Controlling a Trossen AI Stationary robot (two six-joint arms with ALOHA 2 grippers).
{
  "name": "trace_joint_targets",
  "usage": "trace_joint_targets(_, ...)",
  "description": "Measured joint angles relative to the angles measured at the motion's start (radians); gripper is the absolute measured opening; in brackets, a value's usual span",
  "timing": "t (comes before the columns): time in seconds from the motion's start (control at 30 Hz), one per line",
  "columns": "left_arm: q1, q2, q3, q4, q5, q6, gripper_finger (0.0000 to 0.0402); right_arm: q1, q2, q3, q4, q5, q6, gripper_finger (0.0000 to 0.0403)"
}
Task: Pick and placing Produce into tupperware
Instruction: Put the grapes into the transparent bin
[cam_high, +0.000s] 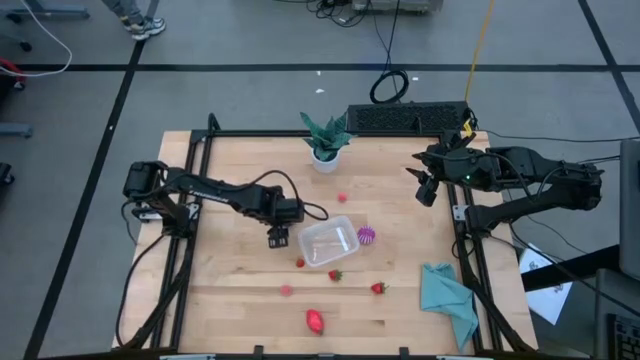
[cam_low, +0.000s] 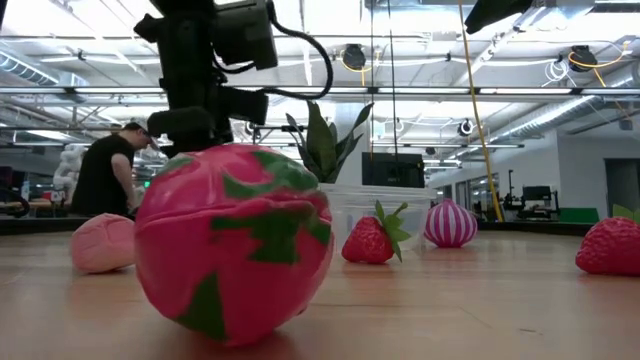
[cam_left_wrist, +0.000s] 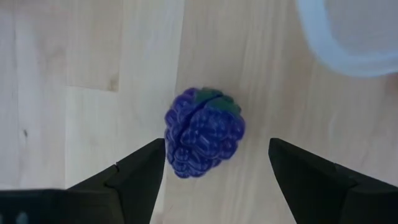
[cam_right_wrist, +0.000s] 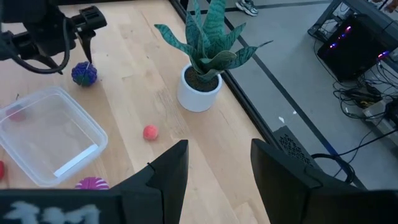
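Observation:
A purple berry (cam_left_wrist: 204, 132) lies on the wooden table beside the clear tupperware (cam_high: 327, 241), on the side toward the table's left edge. My left gripper (cam_left_wrist: 214, 168) hangs over it, pointing down and open, one finger on each side of the berry and clear of it. The right wrist view shows the berry (cam_right_wrist: 84, 73) under my left gripper (cam_right_wrist: 86, 43). Other produce lies scattered: a purple striped fruit (cam_high: 367, 236), red strawberries (cam_high: 378, 288), a small red ball (cam_high: 342, 197) and a large pink-red fruit (cam_high: 315, 320). My right gripper (cam_high: 428, 190) waits open, high at the table's right.
A potted plant (cam_high: 325, 140) stands at the table's far edge. A teal cloth (cam_high: 447, 300) lies at the near right corner. A pink fruit (cam_high: 287, 290) and two red pieces (cam_high: 300, 262) lie near the tupperware's near side. A person (cam_low: 105, 175) stands beyond the table.

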Motion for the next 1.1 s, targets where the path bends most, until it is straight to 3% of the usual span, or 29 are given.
trace_joint_targets(1.1, 0.035, 0.001, -0.122, 0.19, 0.041, 0.056, 0.0292, 0.0, 0.0, 0.0, 0.0, 0.0, 0.017, 0.0165)
